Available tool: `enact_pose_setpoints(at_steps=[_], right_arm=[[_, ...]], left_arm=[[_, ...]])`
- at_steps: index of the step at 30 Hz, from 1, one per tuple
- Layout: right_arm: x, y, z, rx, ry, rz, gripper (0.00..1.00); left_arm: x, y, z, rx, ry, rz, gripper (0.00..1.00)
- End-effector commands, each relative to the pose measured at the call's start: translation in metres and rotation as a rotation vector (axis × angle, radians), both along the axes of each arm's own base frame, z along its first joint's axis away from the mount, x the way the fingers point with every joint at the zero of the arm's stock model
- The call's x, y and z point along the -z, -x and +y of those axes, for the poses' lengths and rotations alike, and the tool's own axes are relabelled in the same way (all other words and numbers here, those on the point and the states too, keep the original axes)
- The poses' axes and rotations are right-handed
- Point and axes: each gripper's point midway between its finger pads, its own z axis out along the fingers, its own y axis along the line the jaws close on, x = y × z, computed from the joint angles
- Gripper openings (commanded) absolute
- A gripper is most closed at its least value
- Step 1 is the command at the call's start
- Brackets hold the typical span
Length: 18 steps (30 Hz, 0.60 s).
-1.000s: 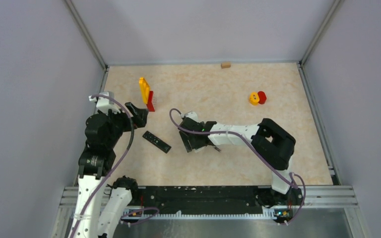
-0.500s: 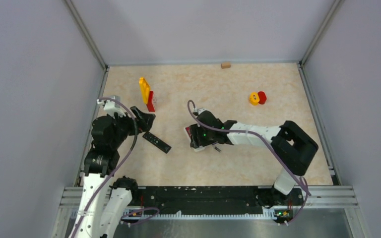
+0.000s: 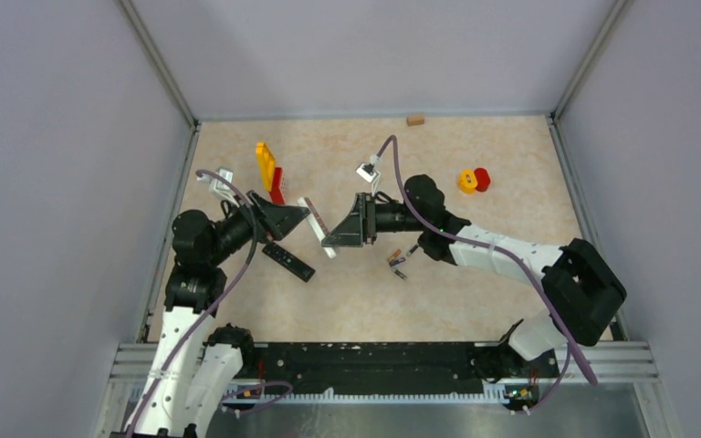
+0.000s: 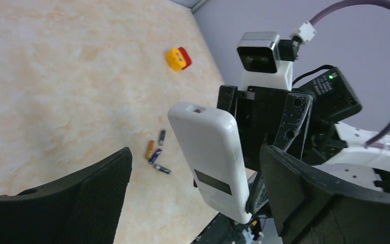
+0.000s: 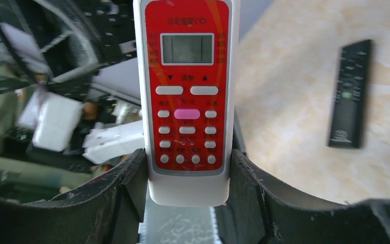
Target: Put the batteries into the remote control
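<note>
The remote control [image 3: 316, 226], white with a red button face [image 5: 185, 96], hangs above the table with my right gripper [image 3: 336, 235] shut on its lower end [image 5: 188, 157]. Its white back [image 4: 210, 157] faces my left gripper [image 3: 299, 219], whose jaws stand wide open on either side of it without touching [image 4: 195, 152]. Several batteries [image 3: 396, 262] lie loose on the table below the right arm, orange, purple-blue and dark [image 4: 155, 152].
A black remote [image 3: 288, 261] lies flat below the left gripper [image 5: 349, 94]. Yellow and red blocks [image 3: 269, 169] stand at the back left, a yellow and red pair [image 3: 474, 180] at the back right, a small wooden block [image 3: 414, 119] by the far wall.
The right gripper closed on the white remote, lifted it off the table and swung it left. The left gripper moved right, towards the remote, still open.
</note>
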Motion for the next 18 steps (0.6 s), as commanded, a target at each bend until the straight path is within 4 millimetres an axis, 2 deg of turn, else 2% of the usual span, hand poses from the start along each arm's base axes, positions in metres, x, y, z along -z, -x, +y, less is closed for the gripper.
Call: enact_pose_setpoints(at_steps=[1,5,10,18], right_arm=[[-0.082,0.031,-0.009,-0.154,-0.242,-0.057,0.38],[-0.089,0.035,-0.010,-0.173,-0.249,-0.042,0.38],[-0.101,0.043,-0.010,-0.233,-0.307,-0.013,0.38],[-0.088,0.037,0.001,-0.247,-0.279,0.043,0.38]], left_arm=[[-0.042,0.015,-0.016,0.128,0.127,-0.065,0.99],[-0.054,0.028,-0.026,0.221,0.173,-0.083,0.99],[-0.055,0.029,-0.030,0.259,0.244,-0.020,0.95],[-0.052,0.029,-0.034,0.285,0.299,0.032,0.59]])
